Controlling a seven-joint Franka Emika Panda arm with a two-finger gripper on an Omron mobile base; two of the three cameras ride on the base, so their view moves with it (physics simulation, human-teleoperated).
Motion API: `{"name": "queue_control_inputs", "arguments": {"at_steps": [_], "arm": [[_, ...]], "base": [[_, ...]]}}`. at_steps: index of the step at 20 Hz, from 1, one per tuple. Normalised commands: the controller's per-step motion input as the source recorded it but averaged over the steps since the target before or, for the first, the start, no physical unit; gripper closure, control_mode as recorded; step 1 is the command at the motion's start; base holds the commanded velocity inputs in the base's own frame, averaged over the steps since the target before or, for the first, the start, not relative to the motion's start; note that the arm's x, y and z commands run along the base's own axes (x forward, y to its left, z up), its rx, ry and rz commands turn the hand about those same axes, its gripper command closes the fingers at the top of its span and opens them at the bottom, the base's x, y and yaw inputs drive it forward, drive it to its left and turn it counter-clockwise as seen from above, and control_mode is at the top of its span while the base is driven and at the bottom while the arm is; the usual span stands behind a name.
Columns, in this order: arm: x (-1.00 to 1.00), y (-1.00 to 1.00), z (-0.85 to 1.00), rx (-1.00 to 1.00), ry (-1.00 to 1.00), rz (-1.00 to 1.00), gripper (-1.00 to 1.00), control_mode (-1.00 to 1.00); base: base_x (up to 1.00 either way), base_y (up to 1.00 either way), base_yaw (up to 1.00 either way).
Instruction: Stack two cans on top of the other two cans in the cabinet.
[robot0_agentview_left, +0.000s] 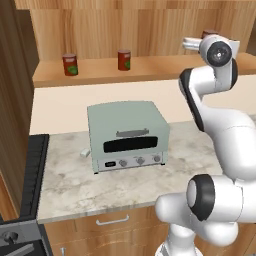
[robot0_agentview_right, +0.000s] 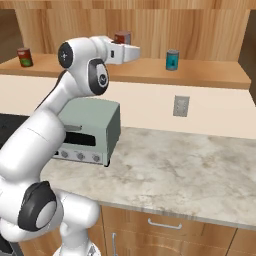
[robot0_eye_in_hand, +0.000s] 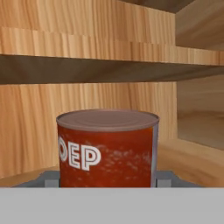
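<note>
My gripper (robot0_eye_in_hand: 108, 178) is shut on a red can (robot0_eye_in_hand: 107, 148) with white lettering; grey fingertips (robot0_eye_in_hand: 49, 178) flank its sides. In the right base view this red can (robot0_agentview_right: 122, 37) hangs above the shelf of the light-brown cabinet (robot0_agentview_right: 210, 75), just behind my hand. The teal-blue can (robot0_agentview_right: 172, 60) stands on the shelf to its right, and another red can (robot0_agentview_right: 24, 56) stands at the far left. In the left base view two red cans (robot0_agentview_left: 70, 64) (robot0_agentview_left: 124, 59) stand on the shelf, and the held can's top (robot0_agentview_left: 210, 34) peeks out over my wrist.
A pale green toaster oven (robot0_agentview_left: 127, 135) stands on the marble counter (robot0_agentview_right: 175, 170) below the cabinet. A wall outlet (robot0_agentview_right: 180, 106) is on the backsplash. A dark stove edge (robot0_agentview_left: 30, 175) lies at the counter's left. Drawers with metal handles (robot0_agentview_right: 164, 225) run under the counter.
</note>
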Motion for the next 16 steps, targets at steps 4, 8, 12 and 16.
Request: {"name": "queue_control_inputs", "arguments": {"at_steps": [4, 8, 12, 16], "arm": [[0.09, -0.32, 0.09, -0.03, 0.0, 0.0, 1.0, -1.0], [0.13, -0.31, 0.03, -0.04, 0.0, 0.0, 1.0, -1.0], [0.16, -0.25, 0.0, -0.03, 0.0, 0.0, 1.0, -1.0], [0.2, -0.24, 0.0, -0.01, 0.01, 0.0, 1.0, -1.0]], "base": [[0.0, 0.0, 0.0], [0.0, 0.0, 0.0], [0.0, 0.0, 0.0], [0.0, 0.0, 0.0]]}}
